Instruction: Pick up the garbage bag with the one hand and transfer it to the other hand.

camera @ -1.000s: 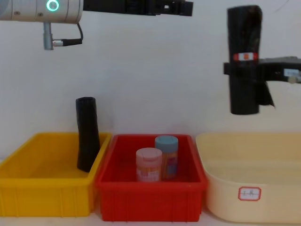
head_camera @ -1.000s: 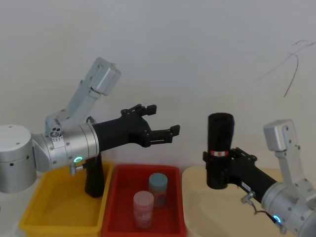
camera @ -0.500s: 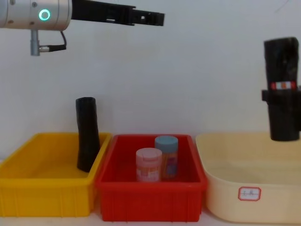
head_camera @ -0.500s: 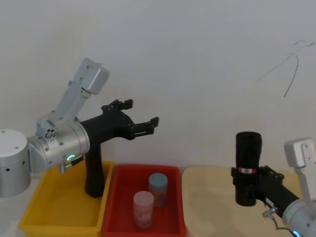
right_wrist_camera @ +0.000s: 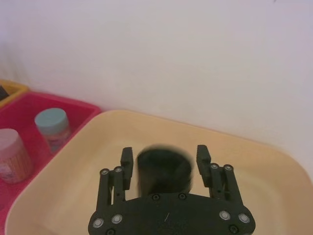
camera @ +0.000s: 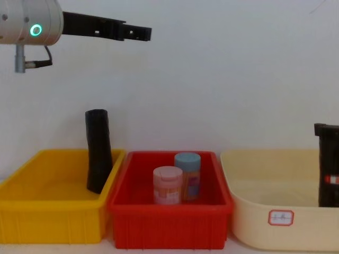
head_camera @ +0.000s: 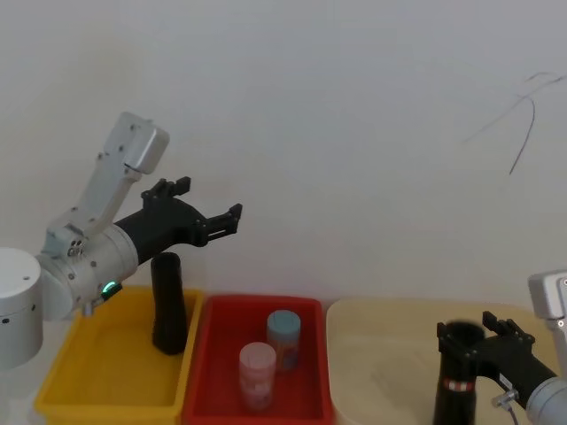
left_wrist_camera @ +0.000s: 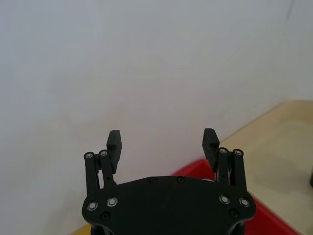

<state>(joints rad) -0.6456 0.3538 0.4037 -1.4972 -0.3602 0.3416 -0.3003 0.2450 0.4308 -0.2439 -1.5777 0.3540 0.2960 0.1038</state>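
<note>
A pale surface shows as a thin strip beneath three plastic containers standing in a close row. From the robot's left to its right they are a yellow rectangular bin, a red rectangular bin and a cream rounded tub — this one with a small white label on its front wall.

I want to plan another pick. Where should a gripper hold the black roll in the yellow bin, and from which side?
Probably the upper half of the roll. It stands nearly upright, leaning slightly, near the right wall of the yellow bin, whose walls enclose its lower part. Come level from the front, one finger on each side.
</note>
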